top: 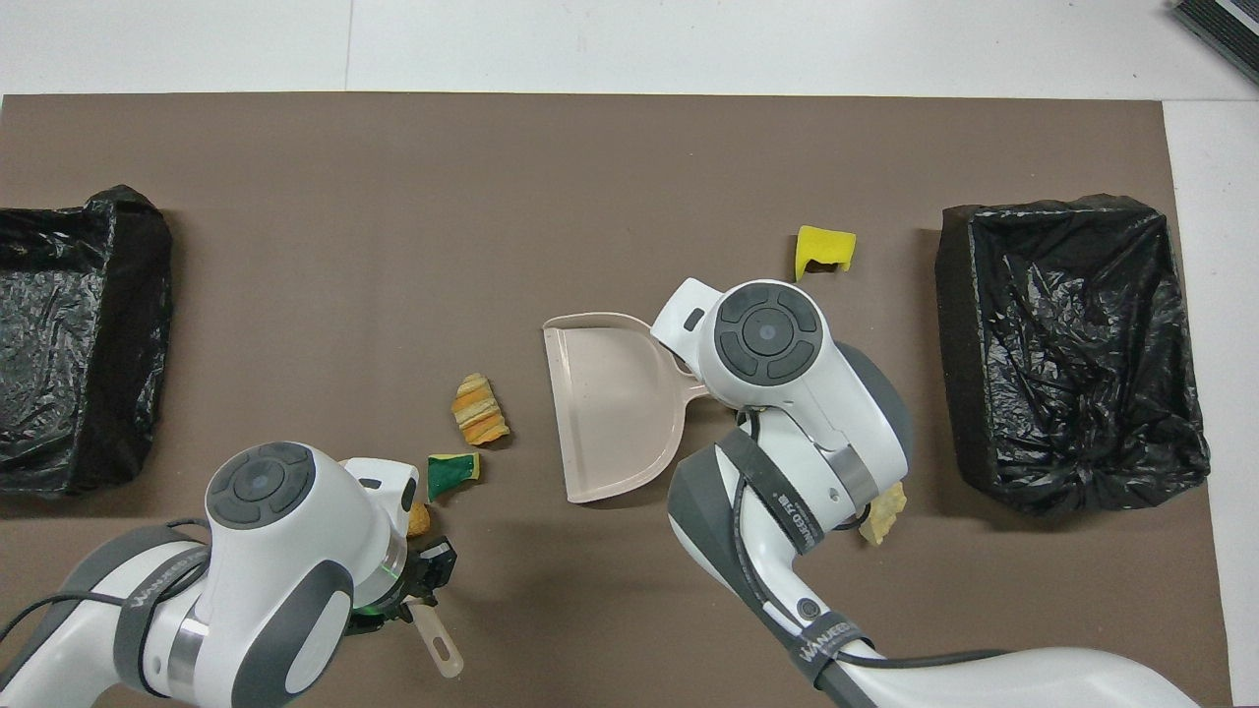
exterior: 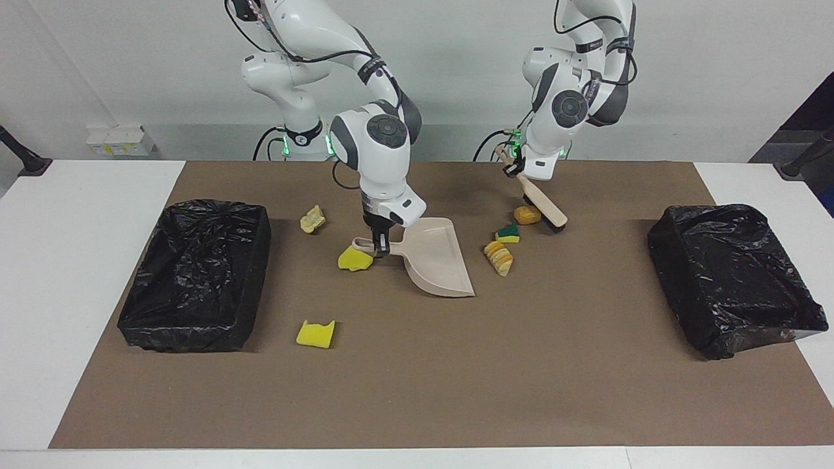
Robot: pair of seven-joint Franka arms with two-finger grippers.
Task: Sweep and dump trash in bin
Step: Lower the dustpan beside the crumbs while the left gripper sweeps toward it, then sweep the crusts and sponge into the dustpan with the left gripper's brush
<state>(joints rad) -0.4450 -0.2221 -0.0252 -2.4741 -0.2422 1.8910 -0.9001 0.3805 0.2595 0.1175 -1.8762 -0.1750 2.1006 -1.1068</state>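
Observation:
My right gripper [exterior: 381, 244] is shut on the handle of the beige dustpan [exterior: 438, 260], which rests on the mat; in the overhead view the wrist hides the grip and only the dustpan [top: 610, 403] shows. My left gripper [exterior: 518, 170] is shut on the beige brush [exterior: 544, 208], which slants down with its bristles by a brown bread chunk [exterior: 528, 215]. A green-backed sponge [exterior: 507, 233] and a striped bread piece [exterior: 500, 258] lie between brush and dustpan. One yellow sponge [exterior: 354, 259] touches the dustpan's handle.
Another yellow sponge [exterior: 315, 333] and a pale bread scrap [exterior: 313, 219] lie toward the right arm's end. Black-lined bins stand at the right arm's end [exterior: 195, 273] and the left arm's end [exterior: 736, 277] of the brown mat [exterior: 417, 378].

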